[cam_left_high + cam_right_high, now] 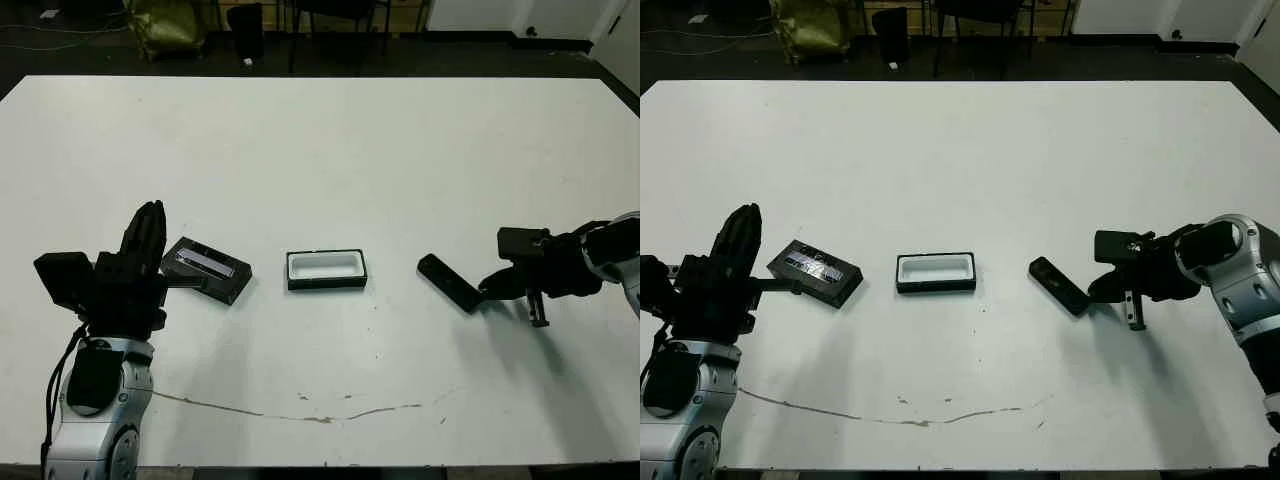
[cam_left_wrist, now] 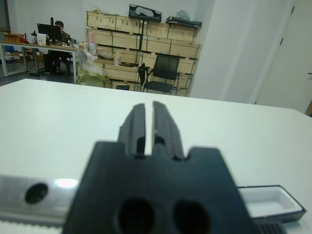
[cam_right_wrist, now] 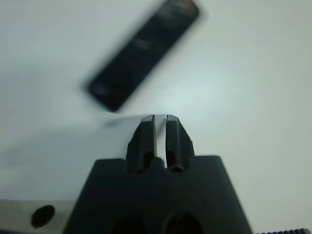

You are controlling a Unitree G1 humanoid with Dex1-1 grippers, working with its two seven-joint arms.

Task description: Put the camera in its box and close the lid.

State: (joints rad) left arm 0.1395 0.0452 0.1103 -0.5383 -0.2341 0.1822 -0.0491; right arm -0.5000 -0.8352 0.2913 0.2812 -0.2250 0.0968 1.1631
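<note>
The camera (image 1: 447, 282) is a slim black bar lying flat and slanted on the white table, right of centre; it looks blurred in the right wrist view (image 3: 144, 53). The box (image 1: 326, 286) sits open at the middle, showing its white lining. To its left the lid (image 1: 205, 268) lies flat with its silvery strip facing up. My right gripper (image 1: 487, 287) is shut and holds nothing, its tips just right of the camera's near end. My left gripper (image 1: 150, 212) is shut and holds nothing, pointing away over the table just left of the lid.
A thin brown crack line (image 1: 300, 415) runs across the table near the front edge. Chairs and a yellow bag (image 1: 165, 25) stand beyond the far edge. In the left wrist view, wooden crates (image 2: 141, 39) and a person at a desk (image 2: 59, 25) show far off.
</note>
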